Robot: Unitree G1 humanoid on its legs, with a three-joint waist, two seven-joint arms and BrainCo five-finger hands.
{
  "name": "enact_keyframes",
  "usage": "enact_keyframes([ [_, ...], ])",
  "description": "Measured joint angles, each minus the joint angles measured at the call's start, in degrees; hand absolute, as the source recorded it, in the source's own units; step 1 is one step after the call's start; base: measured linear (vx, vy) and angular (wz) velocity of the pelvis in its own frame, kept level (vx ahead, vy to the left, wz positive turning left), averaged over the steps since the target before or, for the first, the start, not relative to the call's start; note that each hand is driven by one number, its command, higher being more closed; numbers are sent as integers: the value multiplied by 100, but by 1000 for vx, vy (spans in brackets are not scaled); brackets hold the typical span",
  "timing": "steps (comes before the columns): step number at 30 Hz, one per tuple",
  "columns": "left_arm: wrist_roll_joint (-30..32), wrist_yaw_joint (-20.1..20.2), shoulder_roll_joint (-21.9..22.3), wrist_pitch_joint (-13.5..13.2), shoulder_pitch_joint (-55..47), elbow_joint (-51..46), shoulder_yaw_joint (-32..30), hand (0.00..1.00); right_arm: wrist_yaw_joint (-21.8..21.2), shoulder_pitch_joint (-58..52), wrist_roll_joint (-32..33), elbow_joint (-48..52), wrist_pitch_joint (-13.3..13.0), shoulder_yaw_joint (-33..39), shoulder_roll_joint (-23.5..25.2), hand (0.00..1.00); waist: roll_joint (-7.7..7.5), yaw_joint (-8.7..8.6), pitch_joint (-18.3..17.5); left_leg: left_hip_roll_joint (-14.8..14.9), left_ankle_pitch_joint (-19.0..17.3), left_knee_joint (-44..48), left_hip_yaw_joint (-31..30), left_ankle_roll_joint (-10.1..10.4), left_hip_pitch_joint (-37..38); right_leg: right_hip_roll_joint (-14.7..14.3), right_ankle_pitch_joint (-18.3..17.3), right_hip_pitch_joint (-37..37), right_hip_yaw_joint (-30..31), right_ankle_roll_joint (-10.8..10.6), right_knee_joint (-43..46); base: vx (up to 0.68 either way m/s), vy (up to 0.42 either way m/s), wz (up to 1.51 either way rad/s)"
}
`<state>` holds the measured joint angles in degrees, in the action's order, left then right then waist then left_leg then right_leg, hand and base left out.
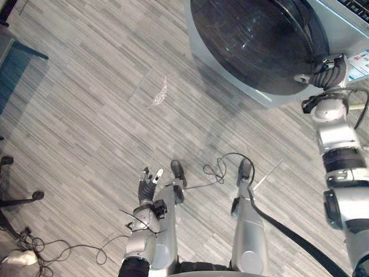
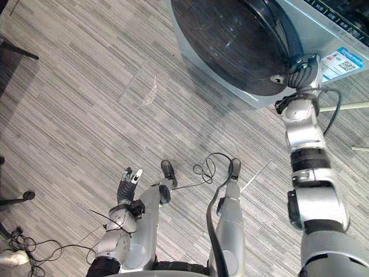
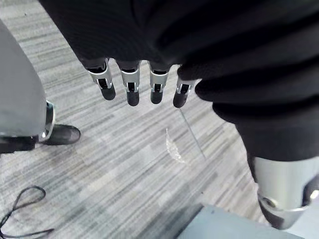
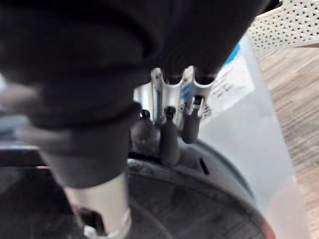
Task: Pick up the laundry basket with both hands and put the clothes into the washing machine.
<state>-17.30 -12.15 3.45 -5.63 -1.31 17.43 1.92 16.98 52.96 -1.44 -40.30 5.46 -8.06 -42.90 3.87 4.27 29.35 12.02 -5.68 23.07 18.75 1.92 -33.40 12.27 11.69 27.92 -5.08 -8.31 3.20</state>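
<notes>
**Floor scene with washing machine, viewed from the robot's head.** The washing machine [image 1: 335, 23] stands on the grey plank floor [image 1: 86, 86] ahead of the robot and to its right. Its round dark door [image 1: 253, 40] faces the camera.

The right hand [image 1: 330, 70] is raised to the right side of the door's rim, just beside a blue-and-white label [image 1: 360, 63] on the machine's front. In the right wrist view its fingers [image 4: 169, 142] are straight and lie side by side. Their dark tips are at the door's dark rim, and the thumb is apart from them. The hand grips nothing, and actual contact with the rim cannot be confirmed.

The left hand [image 1: 147, 186] hangs low over the floor at the robot's left. Its fingers [image 3: 130, 89] are straight and spread a little, and they hold nothing.

A white lattice wall, apparently the laundry basket [image 4: 289, 22], shows in the right wrist view, beyond the machine and apart from both hands.

A small clear scrap [image 1: 159, 92] lies on the floor in front of the machine.
</notes>
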Motion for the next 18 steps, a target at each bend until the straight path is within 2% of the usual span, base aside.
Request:
enact_keyframes([
  [2, -15, 179, -26, 2, 4, -12, 43, 0, -730, 302, 717, -24, -160, -741, -491, 0, 0, -20, 0, 9, 145, -89, -39, 46, -13, -25, -42, 29, -122, 4, 3, -112, -74, 2],
  [4, -14, 342, -22, 11, 1, -10, 72, 0, -1236, 464, 1327, -102, -343, -1018, -713, 0, 3, -11, 1, 6, 240, -171, -81, 115, -24, -65, -87, 50, -166, 26, 3, -84, -81, 6],
  [7, -10, 719, -116, 27, 22, 16, 355, 0, -2334, 615, 2435, -182, -458, -1626, -1067, 0, 3, 10, 1, -8, 658, -634, -203, 182, 63, -151, -112, 44, -330, 99, -29, -52, -90, 19],
  [10, -15, 891, -181, 29, 92, 179, 646, 0, -2842, 521, 3255, -238, -425, -1937, -1043, 0, 6, 140, -1, -39, 991, -1071, -249, 189, 260, -195, -52, 22, -397, 177, -61, -12, -98, 7],
  [12, -15, 966, -250, 26, 223, 405, 723, 0, -3253, 225, 3848, -236, -364, -2003, -803, 0, 11, 150, -4, -52, 1179, -1374, -334, 203, 450, -242, -43, -127, -504, 191, -133, -3, -74, 15],
  [14, -14, 973, -288, 18, 292, 488, 741, 0, -3491, -121, 4210, -281, -287, -2006, -547, 0, 24, 150, -10, -92, 1232, -1522, -370, 227, 613, -230, -66, -268, -558, 225, -158, -6, -47, 13],
  [16, -14, 968, -317, 9, 345, 512, 746, 0, -3548, -300, 4309, -415, -279, -2009, -385, 0, 64, 158, -33, -117, 1233, -1548, -386, 230, 628, -212, -73, -285, -577, 236, -157, -34, -22, 9],
  [18, -14, 949, -401, 4, 471, 511, 712, 0, -3568, -473, 4364, -607, -287, -1991, -226, 0, 89, 236, -33, -152, 1279, -1651, -386, 244, 671, -200, -70, -285, -574, 239, -167, -52, -16, 4],
])
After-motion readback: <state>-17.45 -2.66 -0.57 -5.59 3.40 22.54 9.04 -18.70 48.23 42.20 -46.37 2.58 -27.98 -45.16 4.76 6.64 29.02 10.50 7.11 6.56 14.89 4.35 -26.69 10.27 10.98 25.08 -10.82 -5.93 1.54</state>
